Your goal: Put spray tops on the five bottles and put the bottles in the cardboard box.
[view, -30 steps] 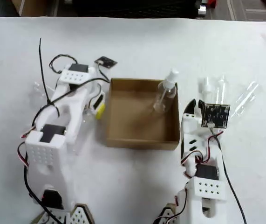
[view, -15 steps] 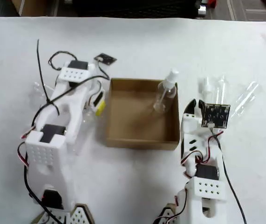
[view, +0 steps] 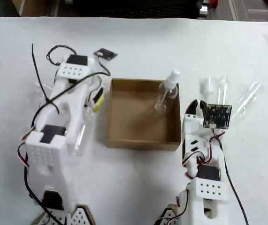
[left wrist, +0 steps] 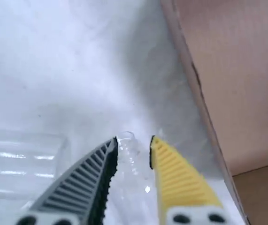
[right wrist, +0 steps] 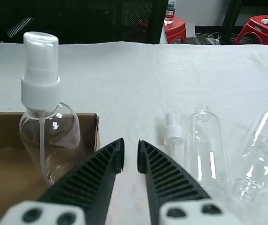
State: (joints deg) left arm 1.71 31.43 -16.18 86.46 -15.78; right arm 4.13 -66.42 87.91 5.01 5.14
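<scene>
Clear bottle (left wrist: 130, 161), faint, cut off between left gripper (left wrist: 133, 146) jaws

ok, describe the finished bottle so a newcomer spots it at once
Find the cardboard box in the middle of the table. In its far right corner stands a clear bottle, upright. It alone wears a white spray top; the other bottles lie bare on the table outside the box.

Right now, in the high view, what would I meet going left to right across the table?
Left end effector → cardboard box → right end effector → loose spray top → clear bottle → another clear bottle.
</scene>
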